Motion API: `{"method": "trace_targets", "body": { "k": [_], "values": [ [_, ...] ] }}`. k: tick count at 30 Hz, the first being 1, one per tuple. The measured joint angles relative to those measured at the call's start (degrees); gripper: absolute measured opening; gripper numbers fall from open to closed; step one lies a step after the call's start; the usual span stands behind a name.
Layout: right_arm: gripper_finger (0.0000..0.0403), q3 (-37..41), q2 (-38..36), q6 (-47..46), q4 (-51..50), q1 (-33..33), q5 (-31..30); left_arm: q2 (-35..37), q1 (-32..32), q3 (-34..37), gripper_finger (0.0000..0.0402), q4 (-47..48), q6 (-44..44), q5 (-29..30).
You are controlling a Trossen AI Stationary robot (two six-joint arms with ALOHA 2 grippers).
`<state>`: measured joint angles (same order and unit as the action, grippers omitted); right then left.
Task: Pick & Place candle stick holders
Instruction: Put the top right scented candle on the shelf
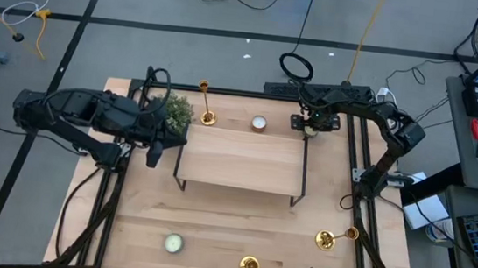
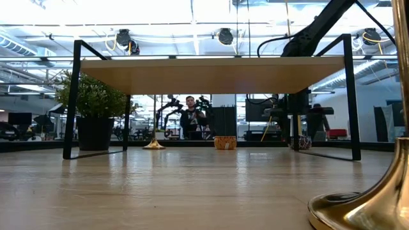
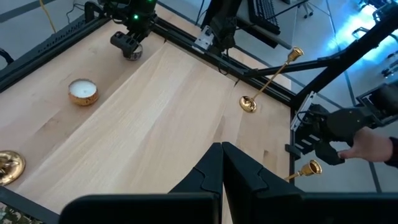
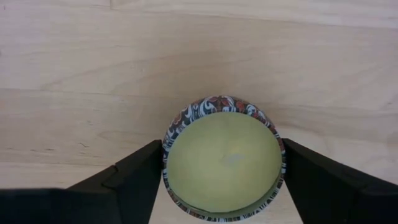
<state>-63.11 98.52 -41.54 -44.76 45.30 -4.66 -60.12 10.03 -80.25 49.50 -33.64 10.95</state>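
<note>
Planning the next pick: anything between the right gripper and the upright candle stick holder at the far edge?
Yes. The right gripper is closed on a patterned candle tin, and a tealight candle sits directly between it and the upright candle stick holder. The left gripper waits shut by the plant.
</note>
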Motion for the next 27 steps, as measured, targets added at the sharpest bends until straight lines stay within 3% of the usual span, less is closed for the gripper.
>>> {"method": "trace_targets", "body": {
  "k": [8,16,27],
  "values": [
    [0.0294,0.0,-0.72,1.42,0.49,0.0,1.83,0.02,2.43,0.0,0.0008,0.0,-0.37,2.79],
    [0.0293,-1.14,-6.18,1.94,0.49,1.22,1.83,0.02,3.81,0.0,0.0007,0.0,-1.09,4.63],
    [0.0293,-14.03,-13.05,7.44,-1.49,2.01,2.96,0.02,3.92,0.0,0.0008,0.0,-1.0,4.75]
  ]
}}
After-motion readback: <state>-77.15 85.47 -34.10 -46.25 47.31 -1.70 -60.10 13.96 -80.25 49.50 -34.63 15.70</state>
